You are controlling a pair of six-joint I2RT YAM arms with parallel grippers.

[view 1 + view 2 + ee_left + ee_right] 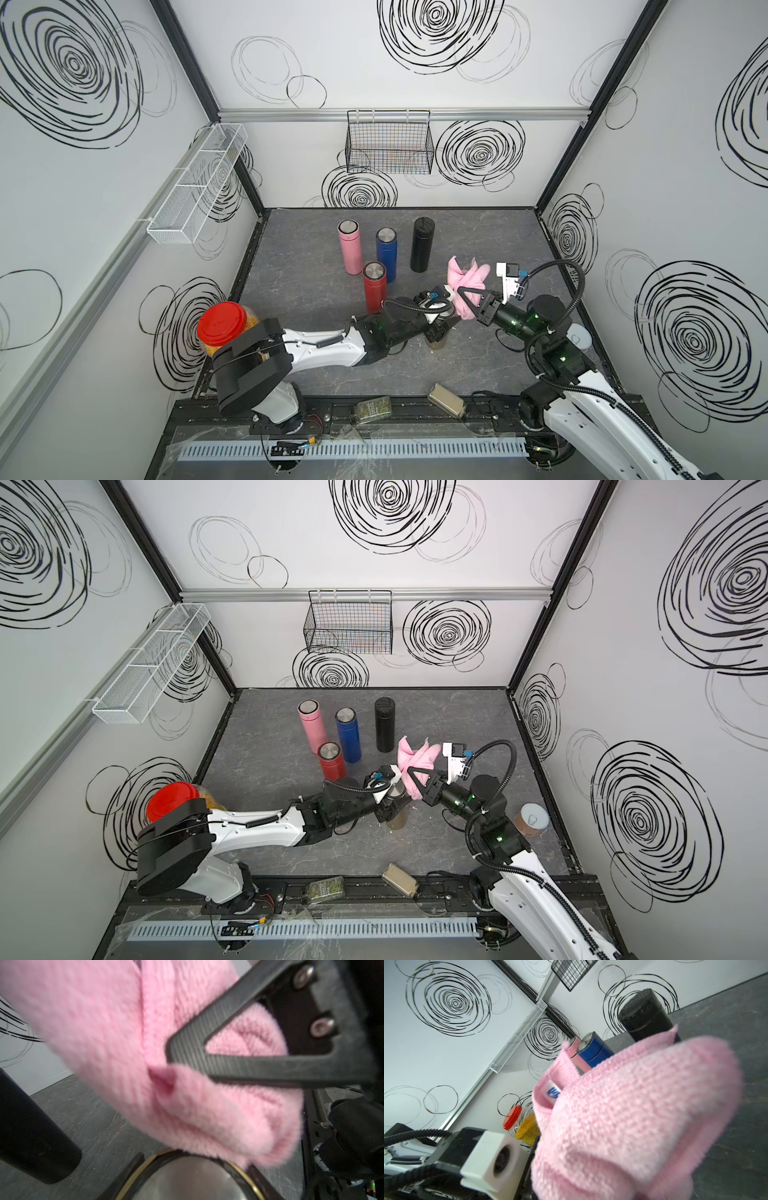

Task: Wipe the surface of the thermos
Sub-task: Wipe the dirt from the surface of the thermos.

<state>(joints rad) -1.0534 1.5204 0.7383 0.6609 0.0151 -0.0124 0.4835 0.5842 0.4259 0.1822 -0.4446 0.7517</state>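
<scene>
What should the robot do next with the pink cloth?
Probably slide the cloth down the thermos side: the right tool grips the cloth right at the lid, while the left tool holds the thermos.

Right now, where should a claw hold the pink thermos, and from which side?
I would grip the pink thermos around mid-body, claw level, coming from the robot's left. It stands upright, a cylinder; the table is bare there, while the blue thermos and red thermos stand close on the other side.

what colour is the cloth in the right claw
Pink. The cloth shows best in the right wrist view.
</scene>
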